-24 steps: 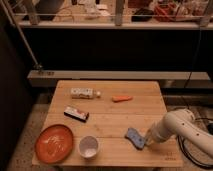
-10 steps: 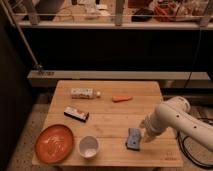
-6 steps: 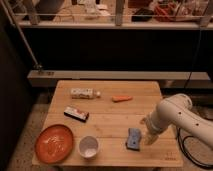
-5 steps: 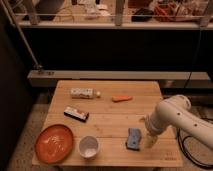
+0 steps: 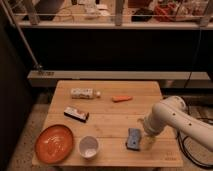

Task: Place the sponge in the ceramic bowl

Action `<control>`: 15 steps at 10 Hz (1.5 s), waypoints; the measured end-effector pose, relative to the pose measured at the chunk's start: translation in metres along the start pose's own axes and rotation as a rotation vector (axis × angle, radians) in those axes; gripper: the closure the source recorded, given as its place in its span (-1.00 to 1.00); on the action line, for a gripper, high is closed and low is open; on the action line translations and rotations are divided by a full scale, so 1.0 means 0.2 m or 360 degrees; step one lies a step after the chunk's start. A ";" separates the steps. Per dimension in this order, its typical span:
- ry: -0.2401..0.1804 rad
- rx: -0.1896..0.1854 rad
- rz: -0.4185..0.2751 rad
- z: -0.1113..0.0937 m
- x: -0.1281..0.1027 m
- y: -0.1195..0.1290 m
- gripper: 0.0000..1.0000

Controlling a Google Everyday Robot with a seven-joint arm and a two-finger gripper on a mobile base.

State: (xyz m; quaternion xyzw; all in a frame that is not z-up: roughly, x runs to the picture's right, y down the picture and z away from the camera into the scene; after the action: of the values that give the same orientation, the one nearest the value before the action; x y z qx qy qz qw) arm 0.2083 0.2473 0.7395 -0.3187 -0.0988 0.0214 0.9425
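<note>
A round orange ceramic bowl (image 5: 54,143) sits front left on the pale wooden surface (image 5: 115,122), with a white cup (image 5: 89,146) just beside it and a dark red-and-white flat packet (image 5: 76,114) behind. Farther back lie a small pale bottle (image 5: 83,93) and a slim orange piece (image 5: 122,98). The flat blue-grey sponge (image 5: 133,138) lies front right, well apart from the bowl; the white arm's end effector (image 5: 149,141) is just right of it, open wide

Blue-grey sponge (image 5: 133,138) beside the white end effector (image 5: 149,142); orange bowl (image 5: 54,143), pale wooden table (image 5: 110,121).
</note>
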 end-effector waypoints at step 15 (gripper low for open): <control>-0.0021 -0.0081 -0.0036 0.22 0.01 0.04 -0.60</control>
State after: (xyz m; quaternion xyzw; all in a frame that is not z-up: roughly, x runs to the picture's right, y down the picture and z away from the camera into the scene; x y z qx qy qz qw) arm 0.2016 0.2797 0.7683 -0.3412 -0.1090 0.0103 0.9336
